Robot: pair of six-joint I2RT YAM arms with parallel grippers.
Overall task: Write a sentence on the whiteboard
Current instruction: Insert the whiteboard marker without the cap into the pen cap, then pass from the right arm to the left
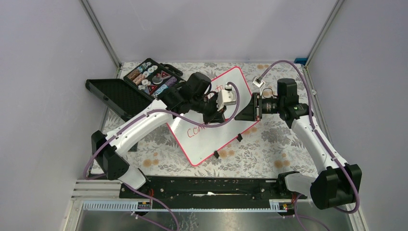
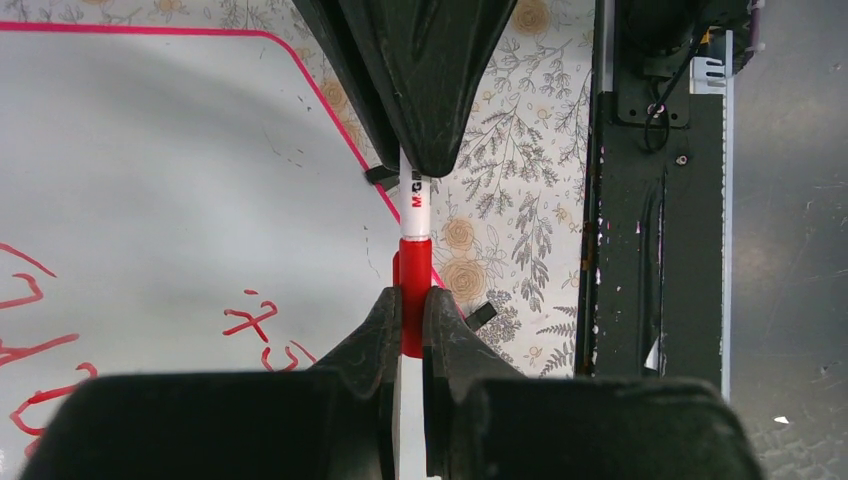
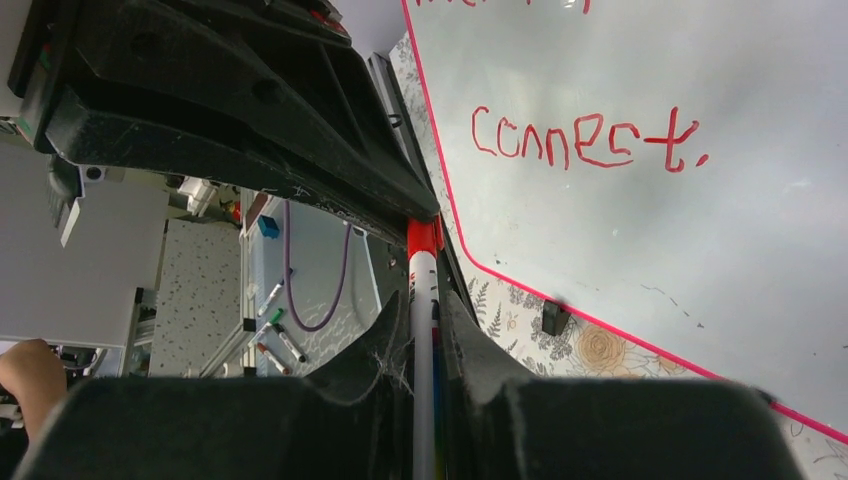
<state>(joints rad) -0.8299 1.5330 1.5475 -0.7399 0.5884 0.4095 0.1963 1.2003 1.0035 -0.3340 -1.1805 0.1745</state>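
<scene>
The whiteboard (image 1: 216,140) lies flat in the middle of the table, turned at a slant. It is big, white and smooth, with round corners and a thin pink-red rim. Small black clips (image 1: 239,137) stick out at its near edge. Under it is a cloth (image 1: 274,139) with grey leaves and tan flowers.

The sentence (image 3: 585,140) is in thin red marker lines. The right wrist view shows the word "connect" with a dot after it. The line above it is cut off at the top of that view, so it cannot be read.

The two arms meet over the right side of the board. They hold one marker (image 2: 415,195) between them. The marker is a thin white stick with small letters on it. At one end it has a shiny red cap (image 2: 413,262).

The left gripper (image 2: 411,300) has its two black, pointed fingers pressed on the red cap. The right gripper (image 3: 425,305) has its fingers pressed on the white part of the marker. Both grippers look dull black and a bit scratched.

A black case (image 1: 149,77) sits open at the far left, just beside the board's corner. It holds little round things in many colours. Its lid (image 1: 113,94) lies flat and looks bumpy inside.
</scene>
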